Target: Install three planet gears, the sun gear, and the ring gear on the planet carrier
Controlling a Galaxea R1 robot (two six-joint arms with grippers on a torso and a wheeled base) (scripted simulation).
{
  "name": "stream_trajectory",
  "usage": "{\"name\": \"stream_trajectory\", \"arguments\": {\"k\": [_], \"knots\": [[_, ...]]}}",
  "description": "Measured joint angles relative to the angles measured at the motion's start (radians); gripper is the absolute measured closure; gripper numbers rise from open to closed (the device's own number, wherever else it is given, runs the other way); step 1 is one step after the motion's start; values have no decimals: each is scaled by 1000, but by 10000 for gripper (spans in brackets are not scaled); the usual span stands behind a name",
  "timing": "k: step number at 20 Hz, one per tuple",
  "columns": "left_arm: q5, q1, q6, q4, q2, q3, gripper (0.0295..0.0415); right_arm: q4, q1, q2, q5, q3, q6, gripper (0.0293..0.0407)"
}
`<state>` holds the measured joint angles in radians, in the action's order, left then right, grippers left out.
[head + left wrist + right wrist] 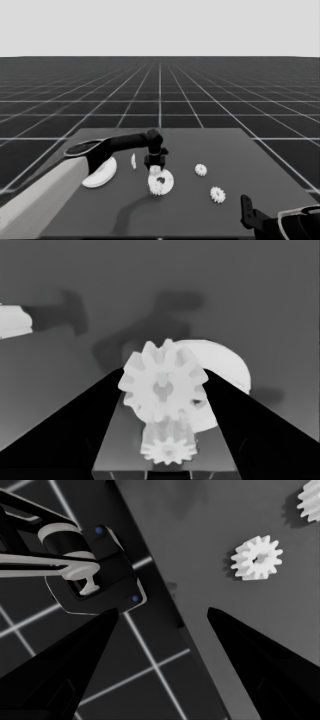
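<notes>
Four gears: one (162, 385) in left gripper (155, 166), one (157, 187) on smaller round part (169, 179), two (201, 170) (217, 194) loose

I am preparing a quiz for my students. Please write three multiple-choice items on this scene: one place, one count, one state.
1. The left end effector is above: A the smaller round part; B the larger round part; C a table corner.
2. Loose gears on the bare table: A one; B two; C four.
3. The left end effector is: A open; B shut on a gear; C shut on the thin piece.
Answers: 1 A, the head view shows it there. 2 B, the loose gears lie apart. 3 B, the held gear sits between its fingers.
</notes>
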<state>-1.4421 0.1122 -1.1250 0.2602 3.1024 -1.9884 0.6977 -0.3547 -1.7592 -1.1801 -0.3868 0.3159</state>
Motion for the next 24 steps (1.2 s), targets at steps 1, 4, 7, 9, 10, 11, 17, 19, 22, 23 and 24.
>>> {"name": "stream_trajectory", "arguments": {"k": [1,4,7,9,10,11,17,19,22,23,24], "knots": [[2,4,3,2,2,-5,399,0,0,0,0,0,0,315],[5,8,6,5,3,-11,367,0,0,0,0,0,0,315],[6,8,6,6,4,-12,327,0,0,0,0,0,0,315],[6,8,6,6,4,-13,326,0,0,0,0,0,0,315],[6,8,6,6,4,-13,326,0,0,0,0,0,0,315],[6,8,6,6,4,-13,326,0,0,0,0,0,0,315],[-128,-286,-100,-258,-58,178,326,0,0,0,0,0,0,315],[-136,-316,-91,-285,-52,162,326,0,0,0,0,0,0,315],[-139,-327,-85,-296,-49,154,326,0,0,0,0,0,0,315],[-139,-328,-85,-298,-49,153,326,0,0,0,0,0,0,315],[223,-366,396,-157,-310,614,302,0,0,0,0,0,0,315]]}}
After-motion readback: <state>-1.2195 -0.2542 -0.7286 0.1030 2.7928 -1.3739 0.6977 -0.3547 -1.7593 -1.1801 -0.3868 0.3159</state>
